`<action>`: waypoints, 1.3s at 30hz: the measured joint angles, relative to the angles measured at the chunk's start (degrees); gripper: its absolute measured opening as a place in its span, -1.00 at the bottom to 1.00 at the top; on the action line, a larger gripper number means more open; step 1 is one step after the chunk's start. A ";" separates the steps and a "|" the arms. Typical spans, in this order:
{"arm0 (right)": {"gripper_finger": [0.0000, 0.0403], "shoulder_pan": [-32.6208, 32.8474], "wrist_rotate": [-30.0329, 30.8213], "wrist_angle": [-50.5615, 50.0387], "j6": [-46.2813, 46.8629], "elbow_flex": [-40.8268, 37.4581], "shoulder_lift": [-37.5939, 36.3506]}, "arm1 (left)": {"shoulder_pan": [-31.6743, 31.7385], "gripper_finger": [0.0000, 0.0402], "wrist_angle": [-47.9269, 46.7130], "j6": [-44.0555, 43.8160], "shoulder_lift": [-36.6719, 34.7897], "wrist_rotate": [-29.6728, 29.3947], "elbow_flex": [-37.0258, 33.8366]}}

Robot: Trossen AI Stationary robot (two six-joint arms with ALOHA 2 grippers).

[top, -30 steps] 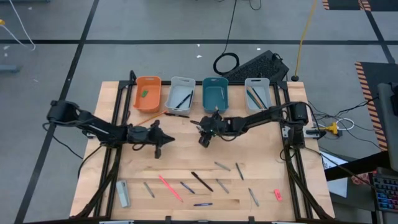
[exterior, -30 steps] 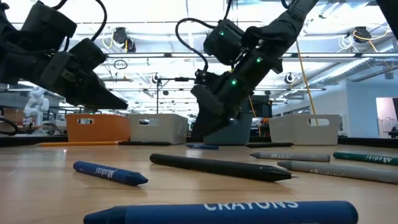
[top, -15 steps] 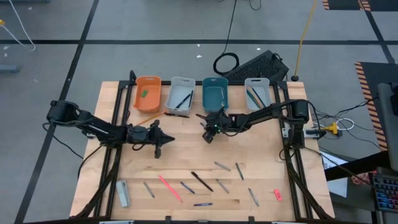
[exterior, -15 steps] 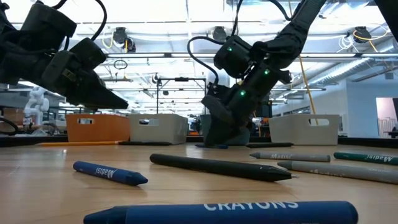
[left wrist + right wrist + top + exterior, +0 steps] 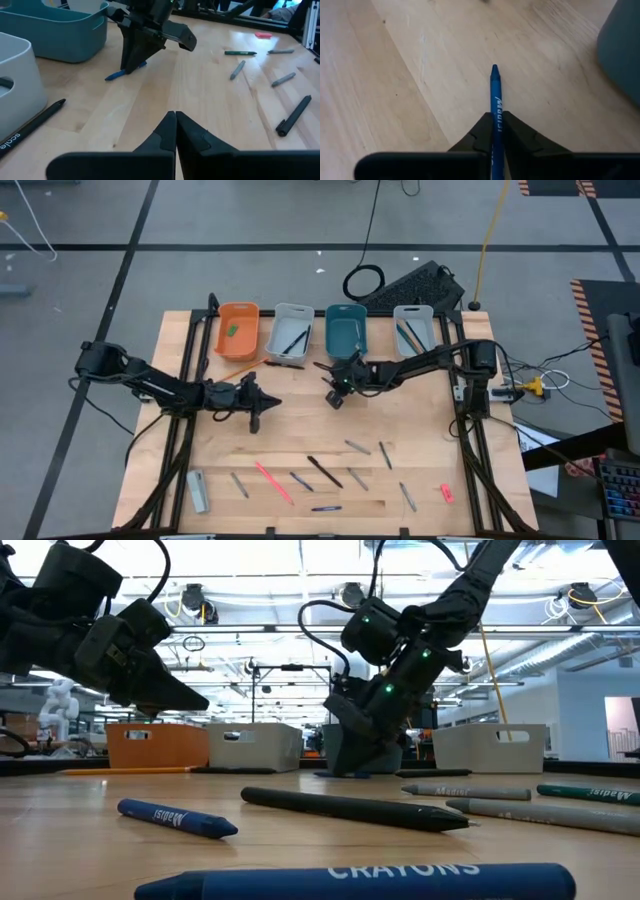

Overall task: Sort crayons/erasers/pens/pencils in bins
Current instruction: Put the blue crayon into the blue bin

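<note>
Wooden surface [image 5: 300,440] carries everything: four bins in a row along the far edge, loose sticks scattered along the near edge. Bins run orange [image 5: 237,328], pale grey [image 5: 290,332], teal [image 5: 346,332], pale grey [image 5: 413,327]. The orange bin holds a green eraser [image 5: 232,331], so that one looks assigned to erasers; both grey bins already hold dark sticks. Right gripper [image 5: 337,395] is down at the surface just in front of the teal bin, fingers [image 5: 482,131] narrowed around a blue crayon [image 5: 495,97] lying flat, tip pointing away from the wrist. Grip is low on the crayon body, likely so it lifts level for the short carry to a bin. Left gripper [image 5: 255,408] hangs mid-surface beside it, fingers [image 5: 167,131] pressed together on nothing, waiting clear. Pink-red eraser [image 5: 445,492] sits at the near right corner, still unsorted, well apart from both grippers.
</note>
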 joint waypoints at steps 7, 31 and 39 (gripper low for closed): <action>-0.87 -0.01 -0.32 -0.52 0.06 -0.18 -3.23 | 0.00 -0.99 -0.07 -0.26 0.00 -1.13 0.00; -0.86 -12.09 1.44 2.70 -3.61 -0.04 -23.15 | 2.41 -0.99 0.00 0.47 0.00 -2.12 0.04; -0.86 -21.34 1.24 6.70 -4.04 -0.07 -14.47 | 5.84 -0.98 1.32 0.06 0.00 -1.49 0.07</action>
